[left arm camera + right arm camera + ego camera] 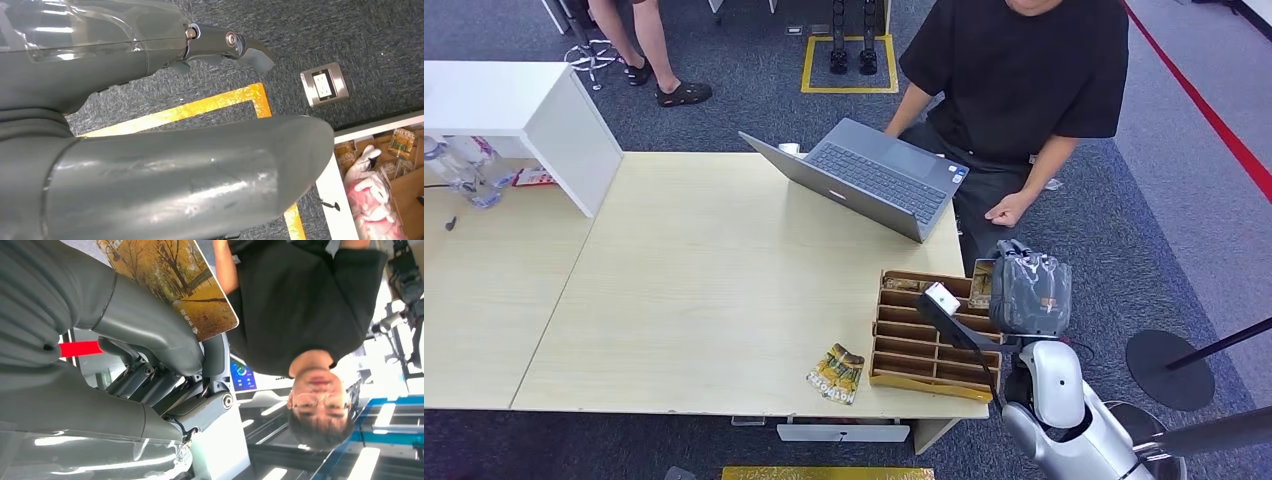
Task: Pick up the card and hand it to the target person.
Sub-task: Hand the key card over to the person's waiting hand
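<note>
A card (175,275) printed with autumn trees is pinched between the thumb and fingers of my right hand (140,330). In the head view that hand (1029,292) is raised just off the table's right edge, beside the wooden card box (929,340). The target person (1024,70), in a black shirt, sits past the table's far right corner, facing the card in the right wrist view. One hand of the person (1009,210) rests low, a short way beyond my right hand. My left hand (165,170) hangs over the carpet and holds nothing, its fingers (240,47) stretched out.
An open grey laptop (874,175) lies on the table in front of the person. A card packet (836,372) lies near the front edge, left of the box. A white shelf (524,110) and bottles (464,170) stand far left. A round stand base (1169,368) is on the floor at right.
</note>
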